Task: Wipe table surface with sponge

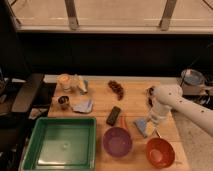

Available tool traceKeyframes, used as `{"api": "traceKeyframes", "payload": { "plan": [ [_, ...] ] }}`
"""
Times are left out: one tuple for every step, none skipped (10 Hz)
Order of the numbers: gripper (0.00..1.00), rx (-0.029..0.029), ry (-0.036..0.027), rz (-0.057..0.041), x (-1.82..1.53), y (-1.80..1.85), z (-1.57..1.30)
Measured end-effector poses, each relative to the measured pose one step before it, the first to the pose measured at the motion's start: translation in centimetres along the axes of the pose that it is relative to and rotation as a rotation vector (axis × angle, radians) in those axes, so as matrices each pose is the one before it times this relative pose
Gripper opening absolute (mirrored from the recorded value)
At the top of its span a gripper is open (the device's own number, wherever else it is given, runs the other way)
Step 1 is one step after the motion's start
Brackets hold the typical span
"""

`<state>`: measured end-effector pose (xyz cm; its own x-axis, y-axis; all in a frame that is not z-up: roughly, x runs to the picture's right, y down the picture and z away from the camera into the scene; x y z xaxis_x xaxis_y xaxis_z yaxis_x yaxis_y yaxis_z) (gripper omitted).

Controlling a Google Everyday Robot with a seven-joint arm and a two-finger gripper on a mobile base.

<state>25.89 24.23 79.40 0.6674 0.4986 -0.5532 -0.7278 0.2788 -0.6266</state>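
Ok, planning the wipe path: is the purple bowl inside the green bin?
No, the purple bowl sits on the table beside the green bin, left of the gripper at the sponge.
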Motion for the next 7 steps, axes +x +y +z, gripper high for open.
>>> {"api": "traceKeyframes", "payload": {
  "plan": [
    [0.21,-0.00128,0.00181,-0.00101,0.035,0.027,0.081],
    [0.11,0.00163,0.00268,-0.00227,0.001,0.034,0.065],
    [0.03,0.01533,0.00172,-0.00722,-0.051,0.072,0.235],
    [0.0,0.01002,-0.00153,-0.00158,-0.046,-0.008,0.07],
    [0.0,0.0096,-0.00633,0.00037,-0.057,-0.073,-0.042],
    [0.0,0.01028,-0.01024,0.00093,-0.093,-0.156,-0.279],
    [0.0,0.01623,-0.01907,0.00277,-0.222,-0.318,-0.749]
  ]
}}
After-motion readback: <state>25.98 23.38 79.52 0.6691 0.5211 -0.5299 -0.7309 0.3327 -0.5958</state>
